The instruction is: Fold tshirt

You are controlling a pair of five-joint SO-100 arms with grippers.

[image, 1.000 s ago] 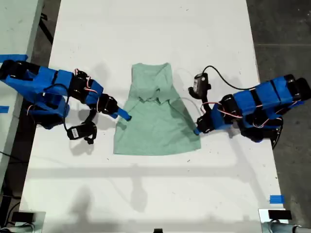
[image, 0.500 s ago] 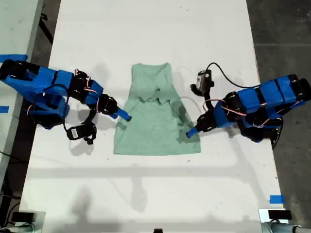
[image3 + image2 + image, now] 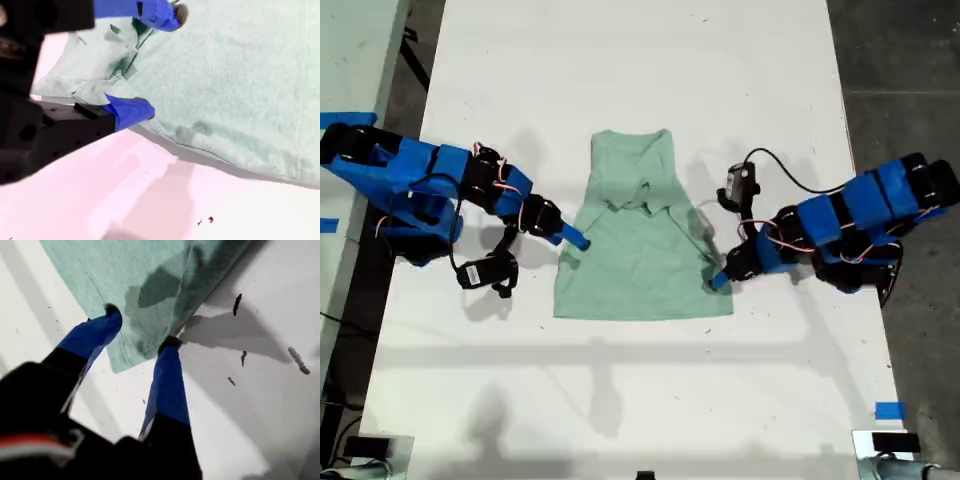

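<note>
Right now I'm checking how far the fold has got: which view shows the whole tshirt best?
The exterior view: the tshirt lies there complete, sleeves folded in, on the table. The first wrist view shows only a corner between my first gripper's open jaws; the second wrist view only an edge at my second gripper.

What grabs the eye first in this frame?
A pale mint tshirt, sleeves already folded in, lies mid-table on the white table. Two blue arms flank it: my first gripper with jaws open at a hem corner on the exterior view's right, my second gripper open at the opposite edge.
</note>
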